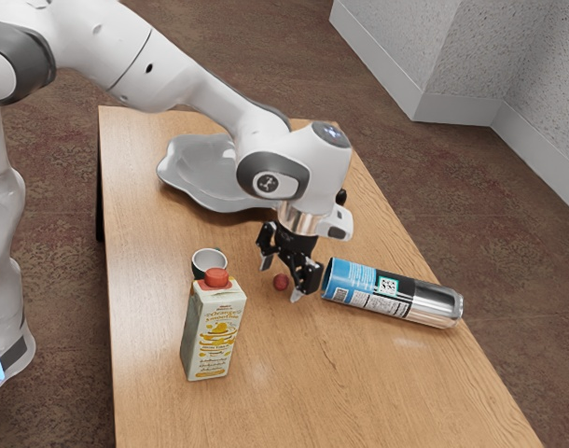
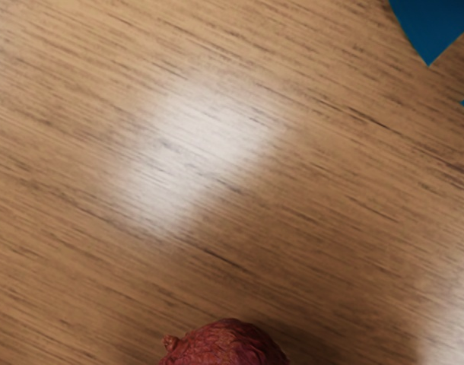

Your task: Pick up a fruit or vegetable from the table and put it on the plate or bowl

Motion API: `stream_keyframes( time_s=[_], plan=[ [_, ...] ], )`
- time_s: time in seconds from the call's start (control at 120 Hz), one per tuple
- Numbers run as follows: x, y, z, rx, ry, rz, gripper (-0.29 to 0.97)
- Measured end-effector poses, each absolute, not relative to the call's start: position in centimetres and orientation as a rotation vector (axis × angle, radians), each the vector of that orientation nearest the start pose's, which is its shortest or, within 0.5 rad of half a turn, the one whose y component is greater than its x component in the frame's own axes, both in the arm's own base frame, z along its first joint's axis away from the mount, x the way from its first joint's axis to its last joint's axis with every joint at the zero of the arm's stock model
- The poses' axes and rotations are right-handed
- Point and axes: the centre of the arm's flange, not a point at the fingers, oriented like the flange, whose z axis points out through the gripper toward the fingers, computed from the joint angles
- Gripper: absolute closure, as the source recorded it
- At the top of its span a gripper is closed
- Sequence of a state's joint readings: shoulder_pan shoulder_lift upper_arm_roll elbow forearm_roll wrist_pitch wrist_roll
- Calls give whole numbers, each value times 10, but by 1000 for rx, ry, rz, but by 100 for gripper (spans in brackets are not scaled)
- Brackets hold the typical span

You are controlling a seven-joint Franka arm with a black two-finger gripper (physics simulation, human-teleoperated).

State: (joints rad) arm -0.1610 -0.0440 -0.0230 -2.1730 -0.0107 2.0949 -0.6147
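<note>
A small red fruit lies on the wooden table, between the fingers of my black gripper. The fingers stand apart on either side of it, open, low over the table. In the wrist view the red, bumpy fruit sits just under my hand. A pale grey plate with a wavy rim rests at the table's far side, partly hidden behind my arm.
An orange juice carton with a red cap stands near the front. Behind it is a small black-and-white cup. A blue and silver can lies on its side right of my gripper; its blue edge appears in the wrist view.
</note>
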Motion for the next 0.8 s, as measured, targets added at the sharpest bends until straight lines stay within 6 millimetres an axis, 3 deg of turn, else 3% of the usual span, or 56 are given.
stream_keyframes(
  time_s=[0.667, 0.8],
  plan=[
    [517, -96, 406, -3067, -685, 30, 0],
    [517, -93, 406, -3067, -687, 28, 5]
  ],
)
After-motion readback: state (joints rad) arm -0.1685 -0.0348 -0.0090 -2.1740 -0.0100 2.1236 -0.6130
